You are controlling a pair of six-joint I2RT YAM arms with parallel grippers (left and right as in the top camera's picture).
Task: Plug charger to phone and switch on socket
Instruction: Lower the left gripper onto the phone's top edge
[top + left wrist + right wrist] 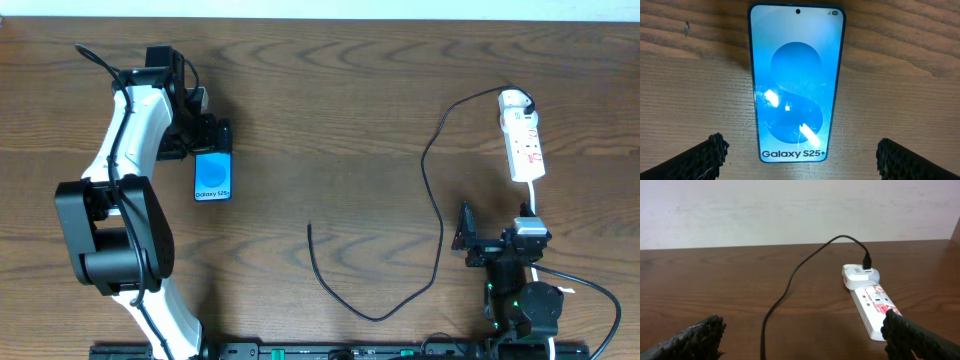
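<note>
The phone lies flat at the left of the table, its blue screen facing up and lit. My left gripper hovers over it, open; in the left wrist view its fingertips stand wide on either side of the phone's near end, touching nothing. The white socket lies at the far right. The charger runs from an adapter on the socket's far end in a long loop, and its free plug rests on the wood mid-table. My right gripper is open, just short of the socket.
The socket's white cord runs back toward my right arm's base. The table's far edge meets a pale wall. The black cable crosses the wood to the left of my right gripper.
</note>
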